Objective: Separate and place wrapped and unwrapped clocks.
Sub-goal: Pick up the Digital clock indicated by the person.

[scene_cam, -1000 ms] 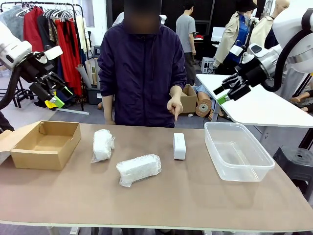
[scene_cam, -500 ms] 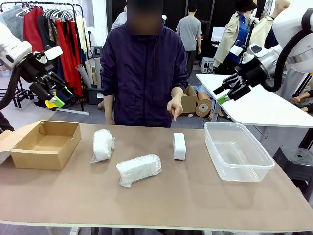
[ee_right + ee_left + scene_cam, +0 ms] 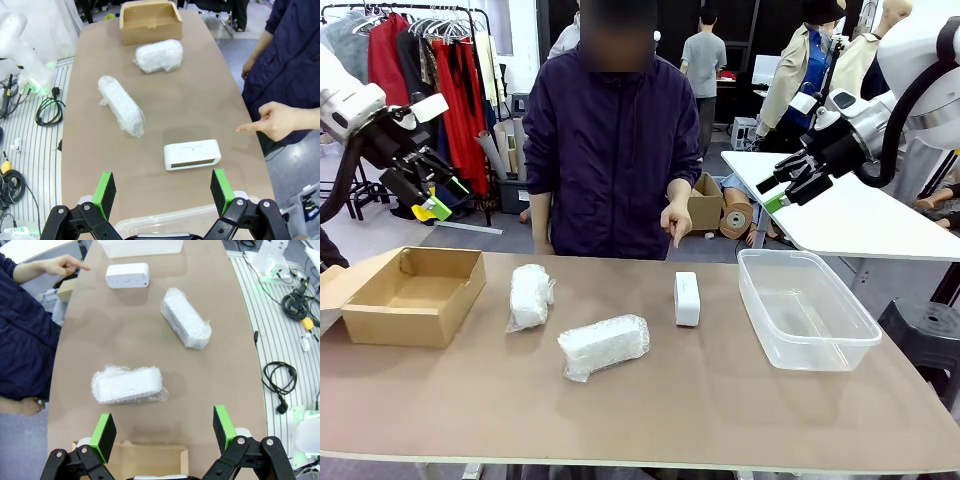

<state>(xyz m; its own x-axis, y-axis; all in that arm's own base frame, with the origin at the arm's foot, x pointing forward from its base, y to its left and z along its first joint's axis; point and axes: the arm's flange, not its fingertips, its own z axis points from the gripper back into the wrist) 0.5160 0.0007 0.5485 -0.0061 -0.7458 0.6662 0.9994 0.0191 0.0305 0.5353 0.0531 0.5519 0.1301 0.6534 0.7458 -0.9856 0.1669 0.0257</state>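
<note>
Across the last second almost nothing had shifted: the counter (image 3: 720, 400) carried the same layout, both arms stayed raised off its ends, and the person's hand (image 3: 676, 218) kept one finger aimed down at the unwrapped clock (image 3: 687, 298). I judged that the sorting had not begun and that the finger marked the first piece to take. The cardboard box (image 3: 410, 325) sat at the counter's left end, its flap hanging past the edge, and the clear tub (image 3: 815, 355) sat at the right end, close to that edge. The nearer wrapped clock (image 3: 604, 346) lay crosswise left of centre, and the farther wrapped clock (image 3: 530, 296) lay beside the box, apart from its mate. The unwrapped clock lay near the far edge, just left of the tub. A broad bare strip ran along the near edge, so approach from there looked free; the pointing finger crowded the space above the bare clock. The left hand (image 3: 442, 197) hovered released above the box, and the right hand (image 3: 767, 193) hung released above the tub, neither grasping anything.
</note>
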